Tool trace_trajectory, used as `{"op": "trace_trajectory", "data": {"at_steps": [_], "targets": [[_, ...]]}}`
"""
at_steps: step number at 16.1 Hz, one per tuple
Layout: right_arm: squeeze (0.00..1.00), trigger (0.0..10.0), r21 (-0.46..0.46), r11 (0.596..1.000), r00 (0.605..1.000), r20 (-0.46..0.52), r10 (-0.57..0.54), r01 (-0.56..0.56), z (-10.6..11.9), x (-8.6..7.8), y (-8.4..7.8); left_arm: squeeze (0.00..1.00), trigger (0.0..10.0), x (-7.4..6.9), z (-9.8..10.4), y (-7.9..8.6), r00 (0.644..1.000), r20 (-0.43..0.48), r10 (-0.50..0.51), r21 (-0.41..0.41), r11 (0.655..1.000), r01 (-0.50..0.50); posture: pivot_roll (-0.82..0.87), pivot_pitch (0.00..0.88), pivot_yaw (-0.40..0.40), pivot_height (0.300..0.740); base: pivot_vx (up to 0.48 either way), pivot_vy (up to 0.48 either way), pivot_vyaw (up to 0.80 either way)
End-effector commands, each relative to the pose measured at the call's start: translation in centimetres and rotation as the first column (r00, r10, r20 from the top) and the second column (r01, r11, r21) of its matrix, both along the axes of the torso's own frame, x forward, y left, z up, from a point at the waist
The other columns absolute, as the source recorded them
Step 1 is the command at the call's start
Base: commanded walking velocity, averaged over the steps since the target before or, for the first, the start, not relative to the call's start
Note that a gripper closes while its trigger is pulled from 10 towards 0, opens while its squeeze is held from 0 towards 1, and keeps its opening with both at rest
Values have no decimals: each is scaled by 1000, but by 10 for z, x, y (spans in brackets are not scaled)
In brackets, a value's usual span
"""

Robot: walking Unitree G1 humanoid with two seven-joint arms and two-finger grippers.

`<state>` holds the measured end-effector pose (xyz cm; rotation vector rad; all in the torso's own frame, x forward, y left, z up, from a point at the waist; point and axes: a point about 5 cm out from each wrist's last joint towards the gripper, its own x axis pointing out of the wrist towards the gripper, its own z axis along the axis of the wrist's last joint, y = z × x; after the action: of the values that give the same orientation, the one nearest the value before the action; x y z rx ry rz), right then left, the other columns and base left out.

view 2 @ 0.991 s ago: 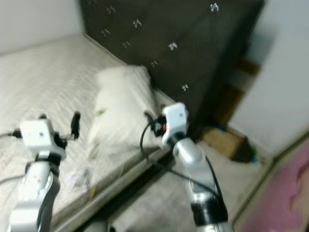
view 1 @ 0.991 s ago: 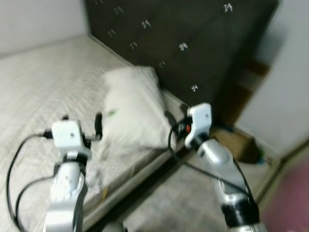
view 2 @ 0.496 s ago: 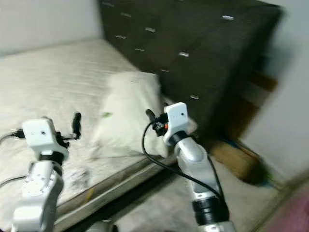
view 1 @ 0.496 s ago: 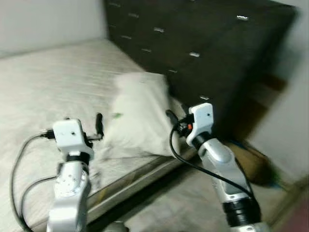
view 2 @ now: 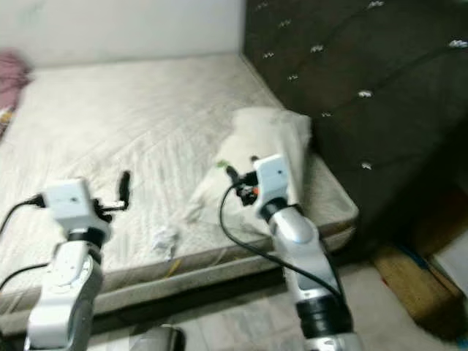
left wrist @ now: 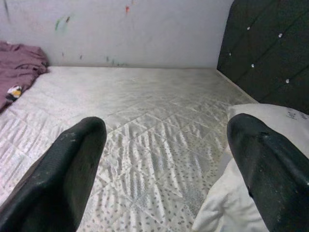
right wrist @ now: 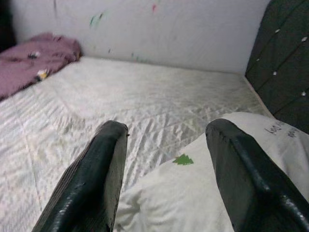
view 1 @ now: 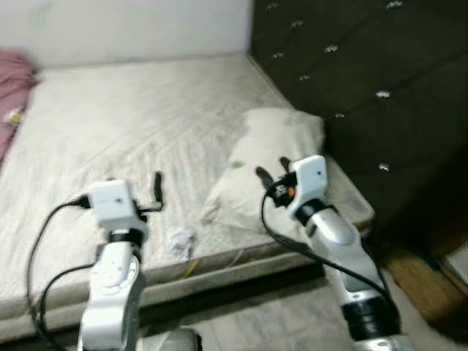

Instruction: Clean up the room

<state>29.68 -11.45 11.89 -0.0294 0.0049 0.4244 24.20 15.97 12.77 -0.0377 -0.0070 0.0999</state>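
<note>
Mattress (view 1: 131, 117) lies open far and left; pillow (view 1: 270, 157) and headboard (view 1: 365, 80) block the right, seemingly.

Quilted matt cloth mattress (view 1: 131, 117), soft white cloth pillow (view 1: 263, 157), dark tufted headboard (view 1: 365, 80) with shiny studs.

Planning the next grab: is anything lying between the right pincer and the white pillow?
Nothing visible. The right pincer, fingers apart, hangs high over the white pillow on the mattress; the crumpled paper lies off to its left.

A white pillow (view 1: 267, 164) is lying on the bed (view 1: 131, 124) against the dark headboard (view 1: 365, 80); crumpled paper (view 1: 180, 240) is sitting near the mattress edge.
</note>
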Motion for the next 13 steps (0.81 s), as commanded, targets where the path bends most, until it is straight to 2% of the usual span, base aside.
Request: {"op": "trace_trajectory", "data": {"at_steps": [1,2,7,9,13], "targets": [[0,10000,7,1000,1000,14,5,-5,3,1,3,0,10000,1,2,3,1000,12,4,17,1000,-5,1,0,-61,740,0,0,800],[0,10000,11,1000,1000,13,2,-3,3,2,3,0,10000,1,2,4,1000,19,-2,20,1000,2,1,0,-62,740,0,0,800],[0,10000,15,1000,1000,4,-17,17,3,4,0,0,10000,0,3,2,998,35,-44,14,999,43,2,0,-68,740,0,0,0],[0,10000,12,1000,1000,0,-17,17,1,4,0,0,10000,-2,3,-1,996,49,-75,-20,997,76,4,0,-74,740,358,0,0],[0,10000,9,1000,1000,-3,-13,13,0,3,1,0,10000,-2,2,0,997,42,-67,-7,998,67,8,0,-75,740,419,0,0]]}}
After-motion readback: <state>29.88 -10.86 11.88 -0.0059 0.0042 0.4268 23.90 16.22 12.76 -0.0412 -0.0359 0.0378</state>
